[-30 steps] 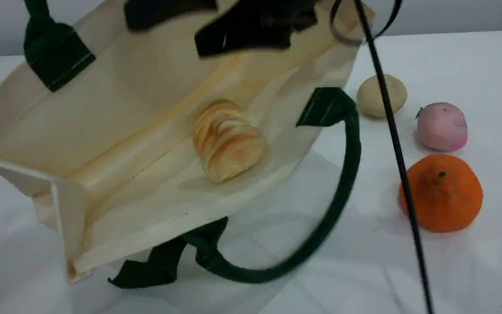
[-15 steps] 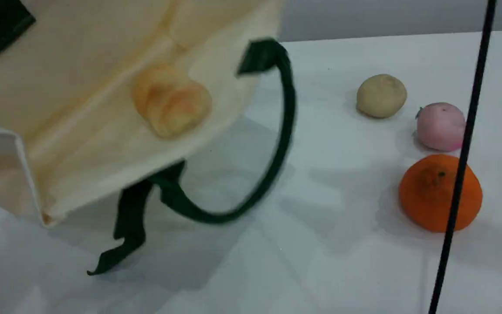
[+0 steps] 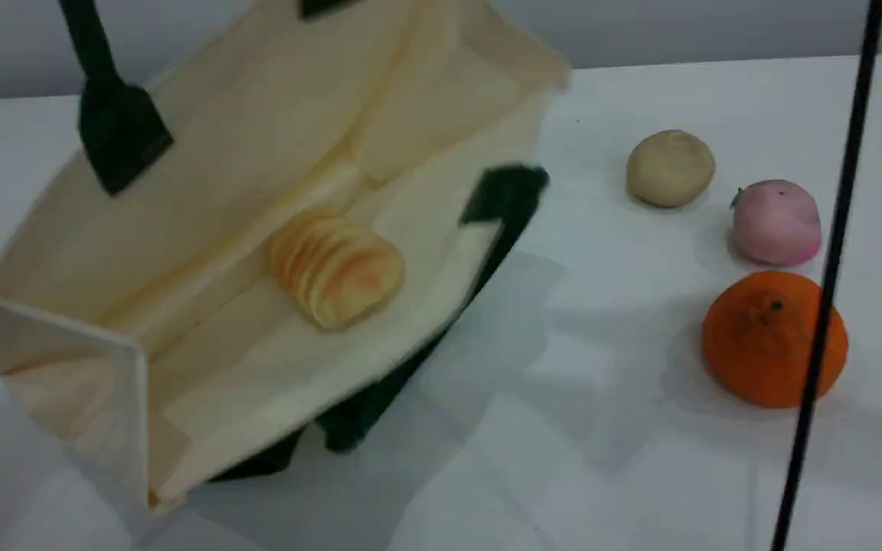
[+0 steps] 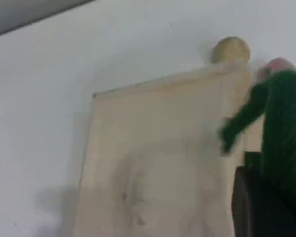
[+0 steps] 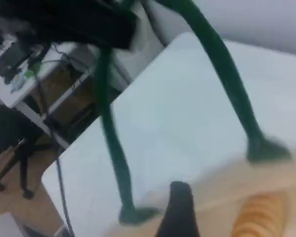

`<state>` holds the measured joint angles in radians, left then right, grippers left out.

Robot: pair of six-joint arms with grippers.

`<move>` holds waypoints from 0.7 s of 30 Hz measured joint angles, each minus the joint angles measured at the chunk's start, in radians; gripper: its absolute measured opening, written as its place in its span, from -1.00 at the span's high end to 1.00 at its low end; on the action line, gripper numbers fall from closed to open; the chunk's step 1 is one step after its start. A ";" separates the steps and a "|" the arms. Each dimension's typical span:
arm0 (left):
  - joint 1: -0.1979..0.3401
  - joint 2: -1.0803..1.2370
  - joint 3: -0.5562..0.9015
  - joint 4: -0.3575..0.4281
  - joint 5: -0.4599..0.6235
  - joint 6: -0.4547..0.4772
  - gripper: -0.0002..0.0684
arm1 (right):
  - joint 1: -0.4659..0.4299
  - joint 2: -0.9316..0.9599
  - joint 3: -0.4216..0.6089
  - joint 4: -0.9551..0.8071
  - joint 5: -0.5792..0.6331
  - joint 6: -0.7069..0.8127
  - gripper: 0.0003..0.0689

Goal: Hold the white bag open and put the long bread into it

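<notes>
The white bag (image 3: 204,191) hangs tilted with its mouth toward the camera, and one lower corner is near the table. The long bread (image 3: 338,268) lies inside on the lower wall, also seen in the right wrist view (image 5: 261,217). One green handle (image 3: 115,130) rises out of the top of the scene view. My left gripper (image 4: 259,207) is shut on that green strap (image 4: 281,123), above the bag's outer wall (image 4: 158,163). My right gripper (image 5: 180,212) is open and empty over the bag's rim, between the strap's two legs (image 5: 222,69).
A beige ball (image 3: 671,167), a pink round item (image 3: 776,222) and an orange fruit (image 3: 774,337) sit on the white table (image 3: 602,459) to the bag's right. A black cable (image 3: 831,268) hangs in front of the fruit. The second green handle (image 3: 502,195) is folded under the bag.
The bag swung up and left, then came back down to the right with the bread still inside. The dark arm left the top of the scene view, and the loose handle slid under the bag.
</notes>
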<state>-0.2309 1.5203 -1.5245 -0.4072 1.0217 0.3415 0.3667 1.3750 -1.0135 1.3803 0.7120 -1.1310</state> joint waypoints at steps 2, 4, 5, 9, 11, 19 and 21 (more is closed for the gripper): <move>0.000 0.037 0.000 0.003 -0.013 0.000 0.76 | 0.000 -0.029 0.000 0.000 -0.001 -0.006 -0.56; -0.001 0.066 0.000 0.006 -0.015 0.000 0.76 | 0.000 -0.057 0.000 -0.009 -0.001 -0.006 -0.56; -0.001 0.082 0.000 0.009 -0.015 0.001 0.75 | 0.000 -0.073 0.000 -0.022 -0.001 -0.006 -0.56; -0.001 0.135 0.000 0.013 -0.015 0.008 0.65 | 0.000 -0.138 0.000 -0.086 -0.023 0.024 -0.56; -0.001 0.152 0.000 0.013 -0.015 0.022 0.47 | 0.000 -0.167 0.000 -0.128 -0.041 0.067 -0.56; -0.001 0.157 0.000 0.009 0.032 0.052 -0.52 | 0.000 -0.275 0.000 -0.326 -0.045 0.246 -0.56; -0.001 0.146 0.000 0.006 0.053 0.052 -0.62 | 0.000 -0.304 0.000 -0.386 -0.035 0.295 -0.56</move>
<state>-0.2318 1.6663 -1.5245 -0.4008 1.0746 0.3934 0.3667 1.0707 -1.0135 0.9941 0.6772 -0.8362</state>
